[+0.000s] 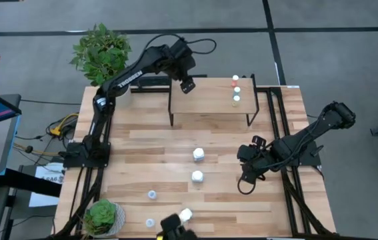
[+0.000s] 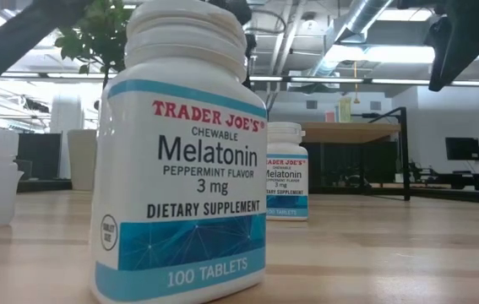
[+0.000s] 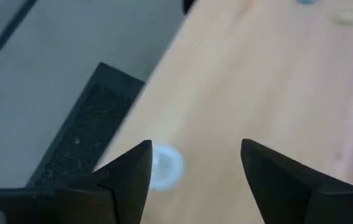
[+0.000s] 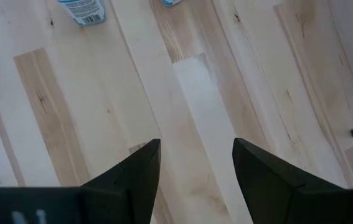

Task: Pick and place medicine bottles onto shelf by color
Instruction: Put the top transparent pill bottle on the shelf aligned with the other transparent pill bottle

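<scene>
Below left end effector (image 3: 195, 165), small bluish bottle (image 3: 164, 167), shelf (image 3: 276, 81)

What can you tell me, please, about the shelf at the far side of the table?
The shelf is a low rectangular board of light wood on thin black metal legs, standing level on the striped wooden table. Three small bottles stand in a row near its right end, with white caps and reddish, bluish and yellowish bodies. The left gripper hovers over its far left corner, jaws open, above a small pale bluish bottle standing there.
</scene>
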Controlling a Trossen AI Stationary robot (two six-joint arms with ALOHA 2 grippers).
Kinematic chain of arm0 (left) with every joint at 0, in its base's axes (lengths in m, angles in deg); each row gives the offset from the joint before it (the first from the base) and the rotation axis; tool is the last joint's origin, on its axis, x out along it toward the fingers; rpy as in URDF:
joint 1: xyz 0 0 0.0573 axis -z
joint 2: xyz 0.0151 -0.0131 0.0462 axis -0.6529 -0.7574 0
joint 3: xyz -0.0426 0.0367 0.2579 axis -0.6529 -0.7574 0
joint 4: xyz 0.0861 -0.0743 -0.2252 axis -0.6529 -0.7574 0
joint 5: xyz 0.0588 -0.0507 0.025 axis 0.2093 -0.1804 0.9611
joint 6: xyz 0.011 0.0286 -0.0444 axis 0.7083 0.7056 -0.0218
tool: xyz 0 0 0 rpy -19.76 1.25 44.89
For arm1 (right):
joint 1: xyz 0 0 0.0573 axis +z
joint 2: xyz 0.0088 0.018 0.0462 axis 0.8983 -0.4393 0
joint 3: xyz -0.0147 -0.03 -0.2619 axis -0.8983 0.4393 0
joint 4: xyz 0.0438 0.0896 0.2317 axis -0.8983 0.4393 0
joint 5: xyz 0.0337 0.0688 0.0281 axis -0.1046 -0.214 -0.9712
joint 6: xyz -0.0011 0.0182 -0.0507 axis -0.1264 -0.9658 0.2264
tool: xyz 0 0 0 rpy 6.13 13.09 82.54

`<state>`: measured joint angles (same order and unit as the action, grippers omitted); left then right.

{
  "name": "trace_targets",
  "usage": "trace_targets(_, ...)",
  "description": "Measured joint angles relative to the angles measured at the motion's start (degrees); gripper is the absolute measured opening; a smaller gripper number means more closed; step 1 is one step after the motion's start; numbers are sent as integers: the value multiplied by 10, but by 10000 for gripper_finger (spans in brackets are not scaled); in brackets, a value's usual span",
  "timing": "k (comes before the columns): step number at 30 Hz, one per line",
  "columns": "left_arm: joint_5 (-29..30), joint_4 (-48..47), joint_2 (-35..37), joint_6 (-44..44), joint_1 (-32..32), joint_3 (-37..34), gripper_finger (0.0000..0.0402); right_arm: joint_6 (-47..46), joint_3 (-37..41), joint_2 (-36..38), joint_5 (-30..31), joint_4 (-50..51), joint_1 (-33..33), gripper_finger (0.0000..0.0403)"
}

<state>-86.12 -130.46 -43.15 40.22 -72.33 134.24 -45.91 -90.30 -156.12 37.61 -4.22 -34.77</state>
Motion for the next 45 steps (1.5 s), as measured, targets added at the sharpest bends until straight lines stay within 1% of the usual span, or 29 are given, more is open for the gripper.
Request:
trace_targets(4,-38,-31,34,-7,26,0,233,-2,0,0,0,0,1,221)
trace_targets(6,-49,-53,53,-11,43,0,233,-3,0,0,-1,0,2,221)
trace_targets(10,-51,-110,83,-12,82,0,233,0,0,0,0,4,20,221)
trace_targets(16,-49,-203,111,-29,149,0,233,-15,0,0,3,2,72,221)
trace_targets(22,-58,-204,131,-37,219,-12,233,-65,0,0,37,-2,116,221)
trace_targets(26,-52,-204,148,-47,259,-40,233,-87,0,0,62,-13,136,221)
trace_targets(30,-43,-203,179,-59,298,-99,233,-89,0,0,88,-38,148,221)
trace_targets(35,0,-204,227,-109,347,-226,233,-88,0,0,110,-71,159,221)
trace_targets(37,-3,-199,249,-124,367,-283,233,-88,0,0,112,-80,163,221)
trace_targets(41,-16,-133,293,-161,421,-386,233,-89,0,0,112,-96,173,221)
trace_targets(45,-7,-72,327,-243,472,-477,233,-89,0,0,112,-105,182,221)
